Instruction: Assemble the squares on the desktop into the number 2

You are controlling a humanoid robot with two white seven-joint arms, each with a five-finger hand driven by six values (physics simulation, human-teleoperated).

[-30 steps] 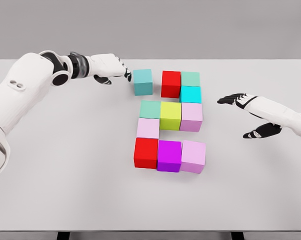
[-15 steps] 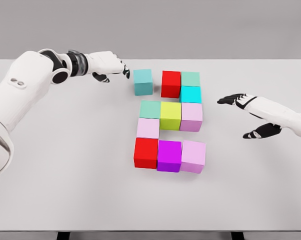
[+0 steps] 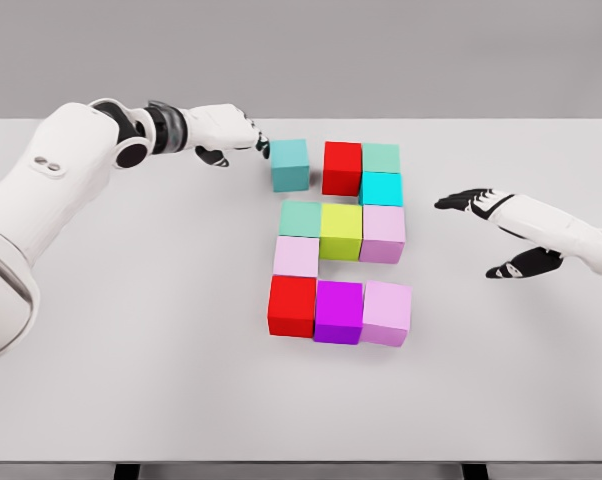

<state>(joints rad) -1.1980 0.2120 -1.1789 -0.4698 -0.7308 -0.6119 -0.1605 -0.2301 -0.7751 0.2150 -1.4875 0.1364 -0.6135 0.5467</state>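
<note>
The left hand point(image 3: 226, 135), fingers loosely curled and holding nothing, has nudged the teal cube point(image 3: 290, 165) rightward toward the red cube point(image 3: 342, 168). A small gap remains, so the 2's top row isn't closed.

A single head-mounted camera looks forward and steeply down on the flat white desktop point(image 3: 131, 380) from its near edge, taking in its full width and far edge, against a grey wall point(image 3: 381, 50).

The place is a bare simulated test space rather than any real room. A plain white bench point(image 3: 131, 380) stands before a flat, featureless grey backdrop point(image 3: 301, 50), all evenly lit and smoothly rendered.
</note>
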